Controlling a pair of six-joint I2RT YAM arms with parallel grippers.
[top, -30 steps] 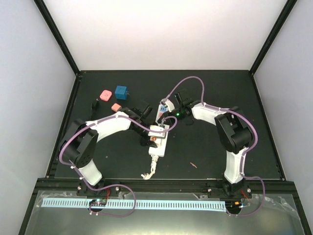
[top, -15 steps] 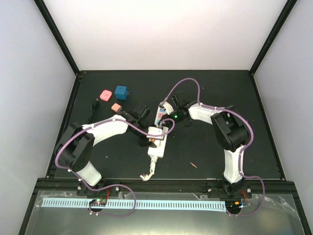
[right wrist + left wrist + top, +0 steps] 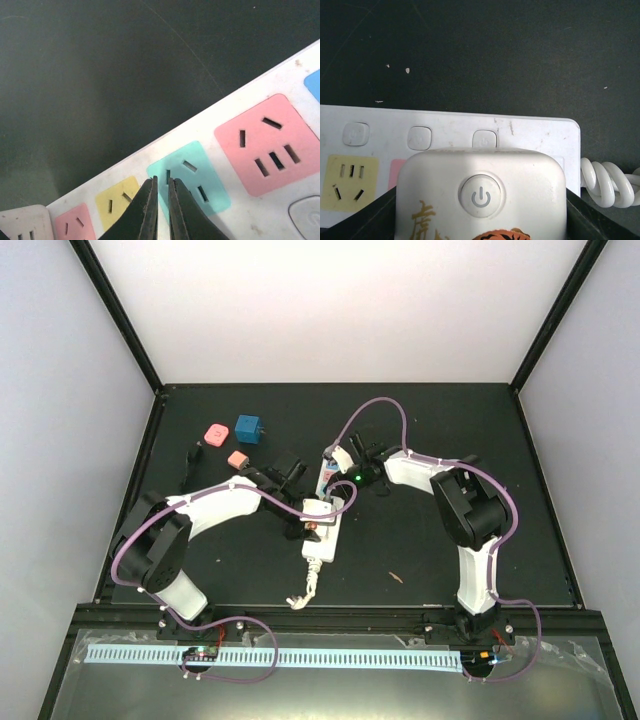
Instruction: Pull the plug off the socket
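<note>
Left gripper (image 3: 303, 522) had narrowed, its jaws apparently clamped on the white plug (image 3: 480, 195) seated in the socket (image 3: 535, 135) mid-table. The right gripper (image 3: 161, 181), jaws together, pressed the socket down, bracing it for the pull.

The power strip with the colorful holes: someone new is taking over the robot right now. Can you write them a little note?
The left tool is shut on the white plug, gripping it from both sides.
The right tool is shut, its tips at the green-blue outlet; contact cannot be told.
Where: the power strip lies mid-table between the arms, with its bundled cord at the near end. The plug sits in the strip near that end.
Done: plug gripped.
Left: pull the plug off, probably while the right tool keeps the strip down.
</note>
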